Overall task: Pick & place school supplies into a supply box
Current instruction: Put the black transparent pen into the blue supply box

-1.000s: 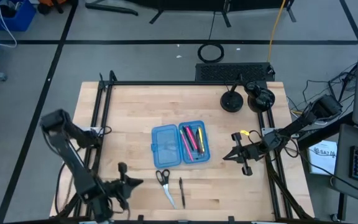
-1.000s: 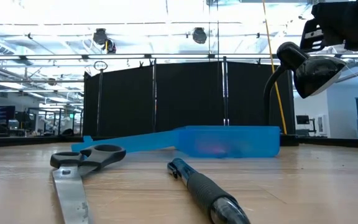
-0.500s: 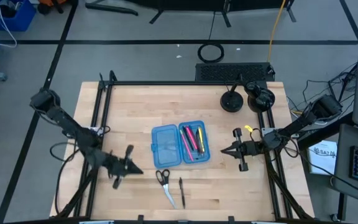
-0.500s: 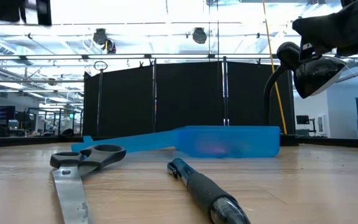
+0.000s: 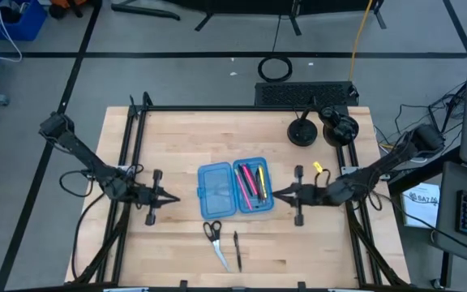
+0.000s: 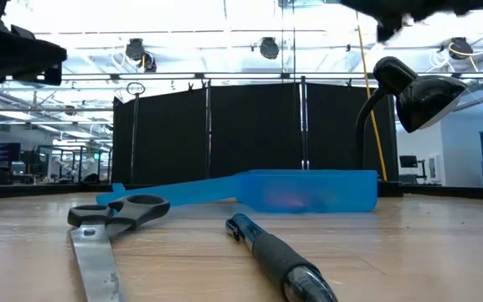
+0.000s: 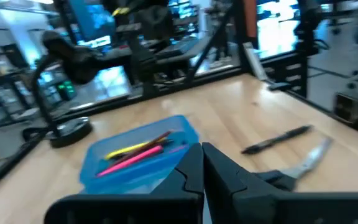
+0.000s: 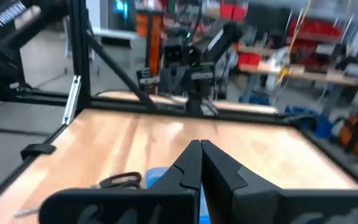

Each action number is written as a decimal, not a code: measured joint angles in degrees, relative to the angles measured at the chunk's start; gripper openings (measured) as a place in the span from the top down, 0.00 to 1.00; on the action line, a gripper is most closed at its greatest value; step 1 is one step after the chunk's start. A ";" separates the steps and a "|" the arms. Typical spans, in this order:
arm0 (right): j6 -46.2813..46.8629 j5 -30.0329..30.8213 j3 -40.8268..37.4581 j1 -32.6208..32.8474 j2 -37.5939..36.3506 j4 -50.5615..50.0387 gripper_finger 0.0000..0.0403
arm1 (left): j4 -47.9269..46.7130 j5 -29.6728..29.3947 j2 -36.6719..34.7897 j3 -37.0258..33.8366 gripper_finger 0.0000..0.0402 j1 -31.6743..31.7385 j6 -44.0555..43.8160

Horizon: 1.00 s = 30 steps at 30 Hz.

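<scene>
- The left gripper (image 5: 171,198) is being held above the table (image 5: 169,138) to the left of the supply box (image 5: 235,188), its arm stretched in from the left edge and its fingers pressed together on nothing.
- The right gripper (image 5: 280,194) is being held just beside the box's right edge, pointing at it, with its fingers likewise pressed together and empty.
- The translucent blue box is lying open near the table's centre, both halves flat.
- Pink, yellow and dark pens (image 5: 251,183) are being kept in the right half; the left half is showing only blue plastic.
- The black-handled scissors (image 5: 216,242) and a dark pen (image 5: 237,248) are lying side by side on the wood, near the box's front edge and apart from it.
</scene>
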 joint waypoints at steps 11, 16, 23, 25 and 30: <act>22.66 2.79 44.88 3.04 24.23 -49.00 1.00 | -0.07 -6.49 -0.03 0.02 0.94 2.68 2.35; 35.97 0.57 67.89 3.04 38.12 -67.02 1.00 | -2.04 -6.59 -0.02 0.02 0.92 4.37 1.00; 50.03 0.84 88.14 5.12 49.58 -75.66 1.00 | -2.31 -6.96 -0.02 0.02 0.96 5.45 -2.49; 57.33 1.12 88.01 4.90 50.40 -76.17 1.00 | -2.22 -6.95 -0.02 0.02 0.98 5.49 -3.58; 77.65 0.25 81.82 4.56 50.73 -82.65 1.00 | -1.72 -6.95 -0.02 0.02 0.98 5.49 -6.90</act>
